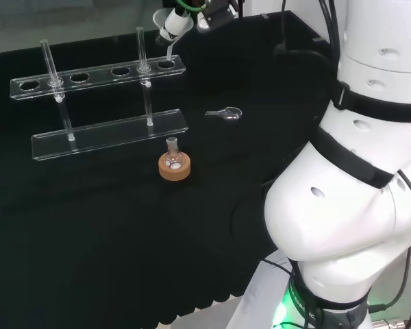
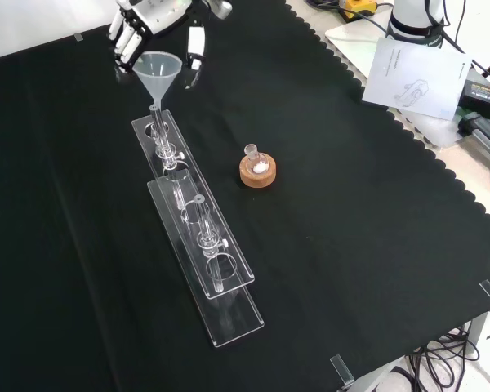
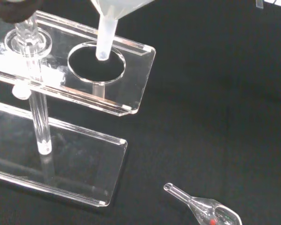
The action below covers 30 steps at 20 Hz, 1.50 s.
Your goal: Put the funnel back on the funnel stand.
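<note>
Close under my wrist camera, the clear plastic funnel [image 3: 113, 14] hangs with its narrow stem tip just over the end hole of the clear acrylic funnel stand [image 3: 131, 89]; whether the tip has crossed the hole's rim I cannot tell. From the front view the funnel [image 2: 157, 69] stands upright, wide mouth up, at the far end of the long two-tier stand [image 2: 198, 237], and my black and white hand [image 2: 151, 20] sits just behind and over it, fingers curled down on either side of the cone's rim, so I have hold of the funnel. In the head view my hand [image 1: 175, 24] is at the top of the picture, above the right end of the stand's upper plate [image 1: 96, 79]. That plate carries a row of round holes and rests on thin clear posts over a flat base plate. Near the stand, on the bench's black cloth [image 2: 351, 204], a small clear glass flask [image 2: 252, 155] with a little white matter inside sits upright in a round cork ring [image 2: 257, 173]. A small clear glass spoon-like piece [image 3: 203, 211] lies flat on the cloth, apart from the stand's end.
</note>
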Each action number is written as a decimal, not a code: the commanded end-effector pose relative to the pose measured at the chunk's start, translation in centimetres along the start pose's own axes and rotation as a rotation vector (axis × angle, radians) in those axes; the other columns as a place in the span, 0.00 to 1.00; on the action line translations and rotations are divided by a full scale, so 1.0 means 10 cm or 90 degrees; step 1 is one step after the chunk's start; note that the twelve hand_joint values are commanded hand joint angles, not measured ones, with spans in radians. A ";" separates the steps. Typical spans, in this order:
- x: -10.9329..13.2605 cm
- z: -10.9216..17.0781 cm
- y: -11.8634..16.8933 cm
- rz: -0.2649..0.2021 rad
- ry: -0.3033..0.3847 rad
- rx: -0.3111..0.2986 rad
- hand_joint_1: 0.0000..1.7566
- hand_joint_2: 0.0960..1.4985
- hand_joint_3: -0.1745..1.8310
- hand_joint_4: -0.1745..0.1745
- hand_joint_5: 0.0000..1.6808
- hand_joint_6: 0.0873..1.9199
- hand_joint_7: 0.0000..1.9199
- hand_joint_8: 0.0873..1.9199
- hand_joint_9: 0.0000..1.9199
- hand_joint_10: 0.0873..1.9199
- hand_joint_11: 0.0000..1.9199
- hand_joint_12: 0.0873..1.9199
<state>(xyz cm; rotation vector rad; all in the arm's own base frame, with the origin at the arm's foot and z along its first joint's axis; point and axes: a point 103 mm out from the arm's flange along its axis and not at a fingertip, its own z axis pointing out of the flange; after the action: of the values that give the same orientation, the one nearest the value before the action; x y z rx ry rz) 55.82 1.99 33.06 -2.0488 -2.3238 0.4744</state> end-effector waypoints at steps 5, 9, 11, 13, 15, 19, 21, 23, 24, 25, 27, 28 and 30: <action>0.06 0.14 0.23 0.005 -0.008 0.030 0.47 0.50 0.34 0.41 0.42 0.28 0.36 0.34 0.59 0.22 0.34 0.60; 0.09 0.25 0.30 0.002 -0.012 0.045 0.47 0.50 0.35 0.41 0.42 0.28 0.36 0.34 0.59 0.22 0.34 0.60; 0.11 0.30 0.32 0.002 -0.010 0.051 0.47 0.50 0.35 0.41 0.42 0.28 0.36 0.34 0.59 0.22 0.34 0.60; 0.13 0.35 0.33 -0.001 -0.009 0.058 0.47 0.50 0.35 0.41 0.42 0.28 0.36 0.34 0.59 0.22 0.34 0.60; 0.14 0.39 0.34 -0.006 -0.005 0.068 0.46 0.49 0.34 0.41 0.41 0.28 0.36 0.34 0.59 0.22 0.34 0.60; 0.19 0.46 0.34 -0.016 -0.006 0.078 0.42 0.45 0.33 0.40 0.26 0.21 0.23 0.34 0.42 0.23 0.26 0.64; 0.23 0.49 0.33 -0.021 -0.004 0.093 0.38 0.43 0.30 0.40 0.20 0.13 0.12 0.33 0.30 0.26 0.19 0.67; 0.22 0.49 0.29 -0.020 -0.001 0.074 0.35 0.41 0.27 0.41 0.16 0.05 0.05 0.32 0.21 0.30 0.14 0.70; 0.22 0.48 0.27 -0.023 0.003 0.064 0.34 0.41 0.25 0.42 0.15 0.03 0.03 0.31 0.18 0.31 0.12 0.70; 0.22 0.46 0.23 -0.023 0.005 0.056 0.33 0.40 0.24 0.42 0.14 0.00 0.02 0.31 0.16 0.32 0.11 0.71; 0.24 0.42 0.18 -0.024 0.002 0.046 0.31 0.39 0.22 0.43 0.13 0.00 0.01 0.30 0.15 0.33 0.10 0.72; 0.24 0.37 0.11 -0.023 0.002 0.033 0.31 0.39 0.22 0.43 0.13 0.00 0.01 0.30 0.14 0.33 0.09 0.72; 0.24 0.28 -0.01 -0.020 0.003 0.011 0.30 0.39 0.22 0.43 0.14 0.00 0.01 0.30 0.14 0.34 0.09 0.72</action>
<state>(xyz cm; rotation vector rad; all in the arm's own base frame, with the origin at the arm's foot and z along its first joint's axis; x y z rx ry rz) 56.57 3.38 27.74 -1.9617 -2.2799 0.5816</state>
